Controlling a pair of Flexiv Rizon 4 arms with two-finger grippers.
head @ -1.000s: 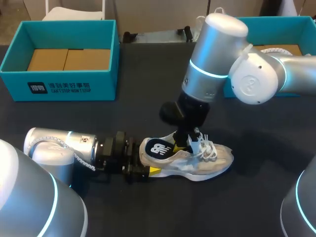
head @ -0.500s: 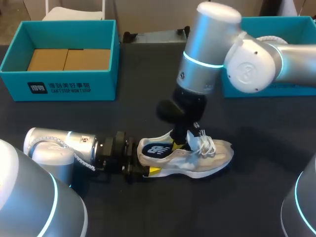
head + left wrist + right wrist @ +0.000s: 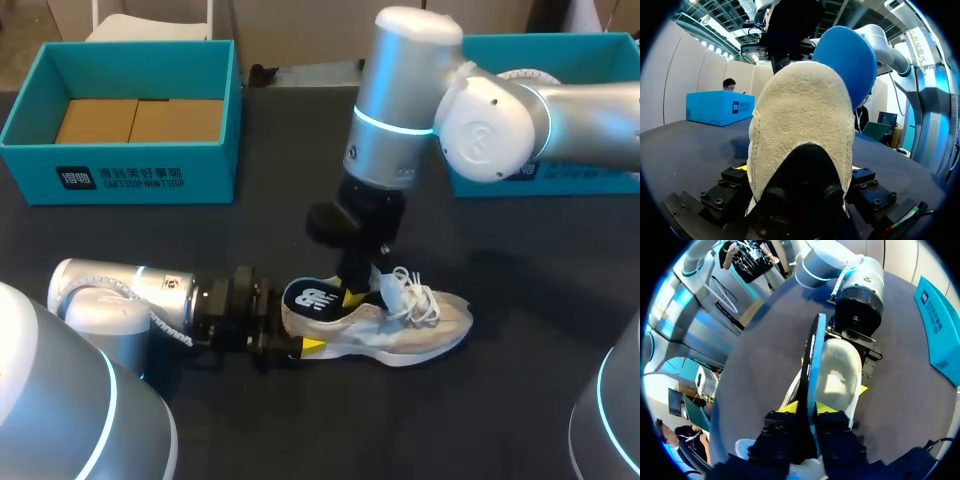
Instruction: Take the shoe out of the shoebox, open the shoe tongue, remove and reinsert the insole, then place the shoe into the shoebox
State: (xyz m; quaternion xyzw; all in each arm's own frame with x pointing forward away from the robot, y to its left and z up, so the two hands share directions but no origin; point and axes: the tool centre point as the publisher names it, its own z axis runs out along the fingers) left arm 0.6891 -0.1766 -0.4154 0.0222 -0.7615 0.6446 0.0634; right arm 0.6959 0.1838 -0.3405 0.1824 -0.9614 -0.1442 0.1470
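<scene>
1. The shoe (image 3: 410, 325) is on the dark table (image 3: 520, 400), outside both boxes, near the middle. It rests on its sole, with the heel toward my left arm and the toe toward the right.
2. The left gripper (image 3: 292, 325) lies low along the table and clamps the heel of the shoe. In the left wrist view the pale heel fills the space between the two fingers, and a yellow tip touches it on each side.
3. The right arm comes down from above, and the right gripper (image 3: 355, 293) is over the shoe opening, just beside the white laces (image 3: 415, 295).
4. Its fingers are closed on the insole (image 3: 308, 298) – dark blue with a white mark. In the right wrist view the insole stands on its edge between the two yellow tips, pinched from both sides.
5. The heel end of the insole is lifted above the shoe opening and points toward the left gripper. The front end is hidden behind the right gripper, so I cannot tell how much of it is inside the shoe.
6. A teal box (image 3: 125, 170) with brown cardboard (image 3: 140, 120) inside stands at the far left of the table, well apart from the shoe. A second teal box (image 3: 560, 180) stands at the far right, partly behind the right arm.
</scene>
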